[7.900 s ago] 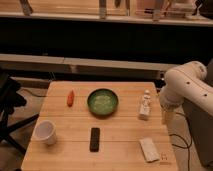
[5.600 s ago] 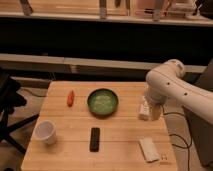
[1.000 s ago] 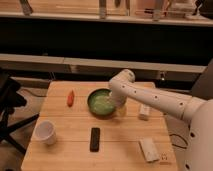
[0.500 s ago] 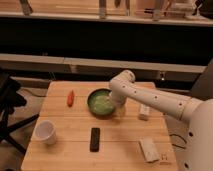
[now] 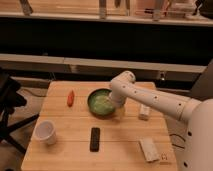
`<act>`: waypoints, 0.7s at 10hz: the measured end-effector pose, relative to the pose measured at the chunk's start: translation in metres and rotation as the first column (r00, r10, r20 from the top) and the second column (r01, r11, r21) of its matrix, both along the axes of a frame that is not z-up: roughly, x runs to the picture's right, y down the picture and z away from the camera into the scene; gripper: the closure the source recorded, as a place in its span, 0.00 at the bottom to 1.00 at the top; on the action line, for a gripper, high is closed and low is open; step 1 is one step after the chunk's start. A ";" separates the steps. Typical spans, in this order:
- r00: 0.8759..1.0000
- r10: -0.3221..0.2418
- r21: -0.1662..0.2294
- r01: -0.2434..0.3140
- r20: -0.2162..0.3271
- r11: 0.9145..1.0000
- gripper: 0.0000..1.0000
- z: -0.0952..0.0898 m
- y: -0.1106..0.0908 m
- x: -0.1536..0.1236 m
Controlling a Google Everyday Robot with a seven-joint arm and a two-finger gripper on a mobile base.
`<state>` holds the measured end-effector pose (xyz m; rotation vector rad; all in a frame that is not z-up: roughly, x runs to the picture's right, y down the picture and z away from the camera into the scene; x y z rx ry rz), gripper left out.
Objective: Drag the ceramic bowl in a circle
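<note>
The ceramic bowl point(image 5: 100, 103), round, dark green with a paler green inside, sits on the wooden table point(image 5: 65, 117) a little behind its middle. My white arm reaches in from the right and bends down over the bowl. My gripper point(image 5: 116, 103) is open, low at the bowl's right rim, and hides that part of the rim. Whether it touches the rim does not show.
A small red-orange item point(image 5: 70, 98) lies left of the bowl. A white cup point(image 5: 45, 132) stands front left, a black bar-shaped object point(image 5: 95, 139) in front of the bowl. A small white bottle point(image 5: 144, 111) and a white packet point(image 5: 149, 149) are on the right.
Over several seconds the arm has swung from the table's right side to the bowl's right rim. In the last second arm and bowl have hardly moved.
</note>
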<state>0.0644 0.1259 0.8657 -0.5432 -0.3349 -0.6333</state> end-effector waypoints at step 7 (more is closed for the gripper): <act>1.000 -0.009 -0.007 0.009 0.011 1.000 0.20 0.002 0.010 -0.002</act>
